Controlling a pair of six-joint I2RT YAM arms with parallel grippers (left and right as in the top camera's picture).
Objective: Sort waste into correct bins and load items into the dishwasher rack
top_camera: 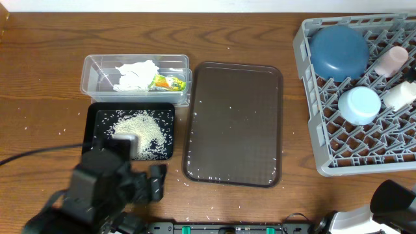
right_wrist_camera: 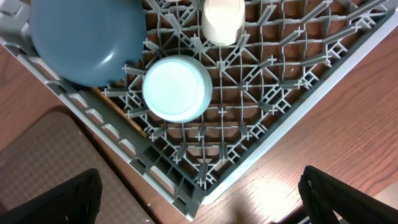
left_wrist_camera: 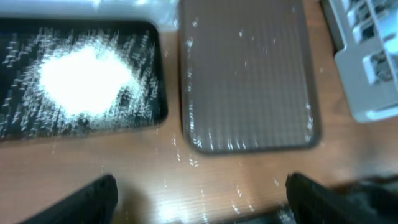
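Left wrist view shows your left gripper (left_wrist_camera: 200, 186) spread wide, holding nothing, rice (left_wrist_camera: 84, 78) heaped in the black tray-bin (left_wrist_camera: 148, 43) ahead of its left finger; your right gripper (right_wrist_camera: 200, 180) gapes empty too, the light-blue bowl (right_wrist_camera: 177, 87) in the rack (right_wrist_camera: 261, 134) just beyond its fingers.

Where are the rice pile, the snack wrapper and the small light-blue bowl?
rice pile (top_camera: 148, 127), overhead view, middle of the heap
snack wrapper (top_camera: 168, 82), overhead view, its yellow-orange centre
small light-blue bowl (right_wrist_camera: 177, 88), right wrist view, centre of its round top face
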